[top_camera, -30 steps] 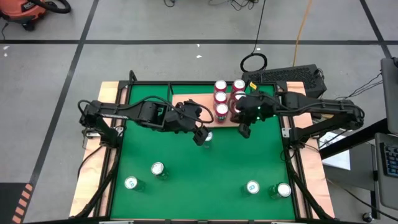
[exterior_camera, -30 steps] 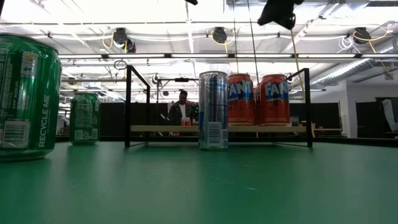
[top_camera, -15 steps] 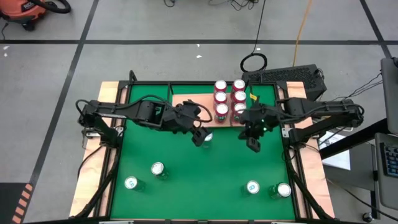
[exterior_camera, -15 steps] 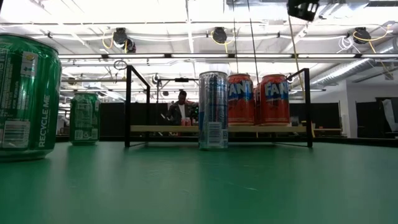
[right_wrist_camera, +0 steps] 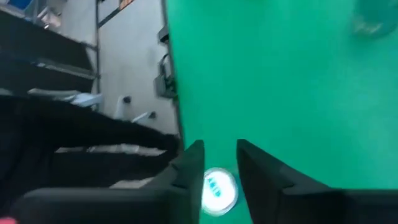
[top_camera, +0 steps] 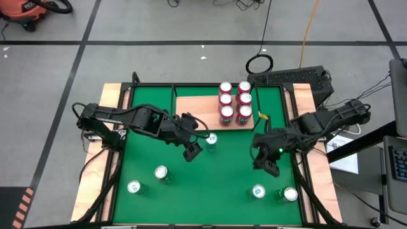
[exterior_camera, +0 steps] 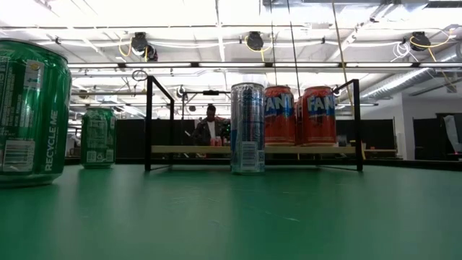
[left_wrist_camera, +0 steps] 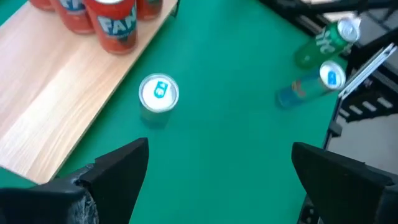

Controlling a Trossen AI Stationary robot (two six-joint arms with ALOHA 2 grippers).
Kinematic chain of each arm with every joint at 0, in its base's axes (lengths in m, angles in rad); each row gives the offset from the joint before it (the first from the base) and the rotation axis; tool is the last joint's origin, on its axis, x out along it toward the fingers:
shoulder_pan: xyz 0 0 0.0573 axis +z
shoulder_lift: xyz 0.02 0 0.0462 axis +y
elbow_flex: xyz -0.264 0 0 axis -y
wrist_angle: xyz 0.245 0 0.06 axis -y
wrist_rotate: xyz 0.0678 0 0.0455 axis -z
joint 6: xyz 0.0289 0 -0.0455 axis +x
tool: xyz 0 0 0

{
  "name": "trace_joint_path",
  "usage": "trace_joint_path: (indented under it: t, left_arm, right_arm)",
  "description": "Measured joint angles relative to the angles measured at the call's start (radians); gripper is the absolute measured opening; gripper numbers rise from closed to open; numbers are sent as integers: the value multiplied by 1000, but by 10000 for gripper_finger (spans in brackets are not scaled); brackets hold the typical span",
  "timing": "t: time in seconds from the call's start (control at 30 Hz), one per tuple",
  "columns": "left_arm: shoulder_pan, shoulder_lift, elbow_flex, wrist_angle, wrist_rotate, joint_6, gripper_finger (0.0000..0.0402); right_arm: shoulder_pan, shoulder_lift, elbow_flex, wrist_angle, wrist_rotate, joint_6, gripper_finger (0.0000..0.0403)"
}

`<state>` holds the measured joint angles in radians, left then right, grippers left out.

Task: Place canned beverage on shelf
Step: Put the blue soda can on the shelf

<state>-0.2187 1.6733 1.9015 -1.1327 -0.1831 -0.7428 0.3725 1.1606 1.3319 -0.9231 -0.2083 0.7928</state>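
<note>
Six red Fanta cans (top_camera: 234, 102) standing on the shelf (top_camera: 197, 108). "RECYCLE ME" on a green can (exterior_camera: 32, 112). Left claw (top_camera: 192, 151) spread wide, empty; right claw (top_camera: 267, 166) slightly parted over the green surface (top_camera: 222, 178), grasping nothing.

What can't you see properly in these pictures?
- Low view: both arms are out of frame; the silver can hides part of the red cans on the shelf.
- Right wrist view: the right pincer partly covers a can top; blur hides its label.
- High view: can labels are too small to read.
</note>
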Motion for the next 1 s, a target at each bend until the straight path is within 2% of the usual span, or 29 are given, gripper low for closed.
trace_joint_path:
  t: [0.17, 0.3, 0.53, 0.83, 1.0]
  left_arm:
    - [-13, 0, 0, -53, 3, -20, 395]
    - [-10, 0, 0, -99, 55, -98, 395]
    - [-20, 0, 0, -96, 52, -137, 395]
    - [-9, 1, 0, -96, 41, -140, 395]
    - [-3, 1, 0, -83, 38, -138, 395]
  right_arm:
    - [128, 0, 0, -1, 69, 178, 167]
    - [221, 1, 0, -35, 141, 271, 222]
    - [350, 73, 0, -70, 289, 161, 299]
    - [369, 223, -1, -100, 287, 153, 358]
    - [369, 271, -1, -61, 277, 111, 368]
